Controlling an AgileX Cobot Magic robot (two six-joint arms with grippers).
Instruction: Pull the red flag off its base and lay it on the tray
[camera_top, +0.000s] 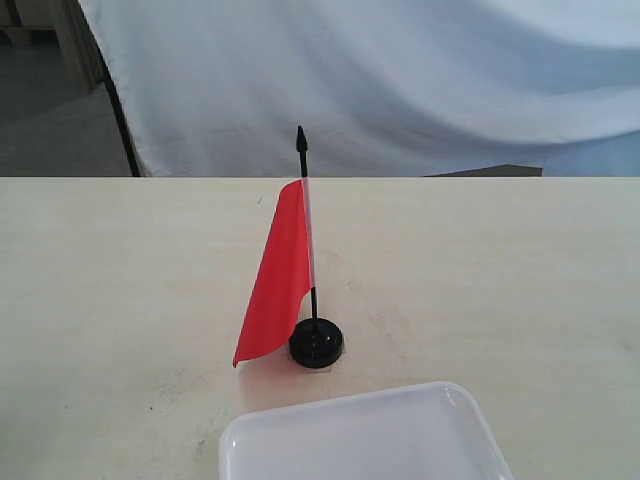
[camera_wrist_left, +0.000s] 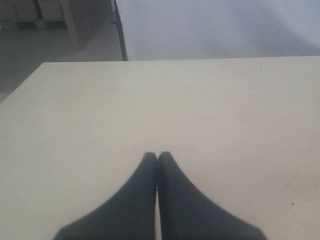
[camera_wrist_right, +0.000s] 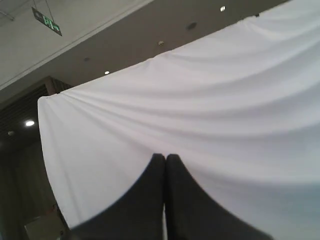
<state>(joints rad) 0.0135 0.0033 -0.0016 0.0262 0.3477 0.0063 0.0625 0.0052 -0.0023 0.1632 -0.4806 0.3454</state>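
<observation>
Here the red flag (camera_top: 277, 275) stands upright in the base (camera_top: 316, 343), around the middle of the table (camera_top: 500, 270), its cloth hanging down toward the table's left edge. The tray (camera_top: 340, 405) lies near the base on the side of the table's near edge, not touching it. The left end effector (camera_wrist_left: 157, 156) hangs over bare table, fingers pressed together, gripping nothing. The right end effector (camera_wrist_right: 165, 157), likewise closed and empty, points at a white backdrop cloth (camera_wrist_right: 225, 100).

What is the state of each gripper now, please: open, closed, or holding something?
Left gripper: closed, holding nothing.
Right gripper: closed, holding nothing.
</observation>
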